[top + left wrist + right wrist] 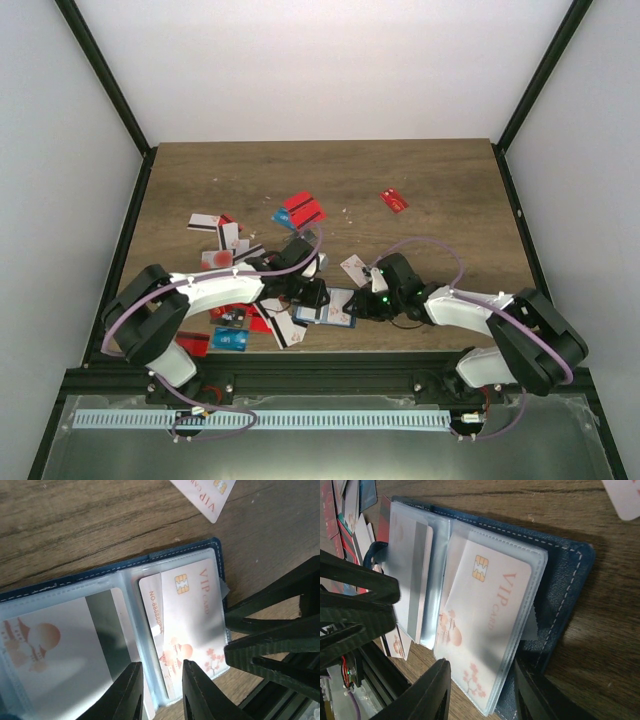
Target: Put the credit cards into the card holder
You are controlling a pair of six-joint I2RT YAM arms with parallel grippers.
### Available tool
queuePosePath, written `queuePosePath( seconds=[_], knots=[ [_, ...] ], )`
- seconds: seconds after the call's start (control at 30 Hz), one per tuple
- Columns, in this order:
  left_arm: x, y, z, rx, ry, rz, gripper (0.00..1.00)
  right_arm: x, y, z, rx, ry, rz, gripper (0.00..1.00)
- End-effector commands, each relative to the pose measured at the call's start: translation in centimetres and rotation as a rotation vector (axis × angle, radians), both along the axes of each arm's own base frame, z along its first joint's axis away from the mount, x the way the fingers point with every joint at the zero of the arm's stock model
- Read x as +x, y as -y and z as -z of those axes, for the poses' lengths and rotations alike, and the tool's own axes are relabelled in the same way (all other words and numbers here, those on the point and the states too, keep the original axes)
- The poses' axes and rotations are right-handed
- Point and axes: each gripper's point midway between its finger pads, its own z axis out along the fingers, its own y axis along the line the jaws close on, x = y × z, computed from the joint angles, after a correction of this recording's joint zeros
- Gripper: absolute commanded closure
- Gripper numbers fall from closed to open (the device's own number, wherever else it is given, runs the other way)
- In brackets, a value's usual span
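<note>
The card holder (338,310) lies open on the table near the front edge, navy cover (565,580) down and clear sleeves up. In the right sleeve sits a white VIP card (185,605) (485,605). In the left sleeve is a card with a dark stripe (55,640) (412,555). My left gripper (313,297) (161,685) is open over the holder's middle fold, one finger on each side. My right gripper (362,305) (485,695) is open astride the near corner of the sleeve stack, with gaps on both sides. Loose credit cards (303,209) lie scattered behind.
Several red, white and blue cards (235,322) are piled left of the holder under my left arm. A white card (355,268) (205,492) lies just behind the holder, and a red one (394,200) sits at the back right. The table's front edge is close to the holder.
</note>
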Motion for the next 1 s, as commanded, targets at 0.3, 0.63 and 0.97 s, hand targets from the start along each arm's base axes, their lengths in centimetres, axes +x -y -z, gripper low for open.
queuePosePath(
  seconds=[0.3,0.63,0.97],
  knots=[
    [-0.9,0.5,2.7,0.006,-0.040,0.032,0.78,1.0,-2.3,-2.6,0.108,0.048,-0.055,0.63],
    [-1.1,1.1,2.4,-0.034,-0.050,0.041,0.79,0.5,-3.6,-5.4,0.210,0.095,-0.134,0.63],
    [-1.4,2.2,1.1,-0.118,-0.061,0.055,0.82,0.2,-4.3,-4.9,0.198,0.075,-0.171,0.61]
  ],
)
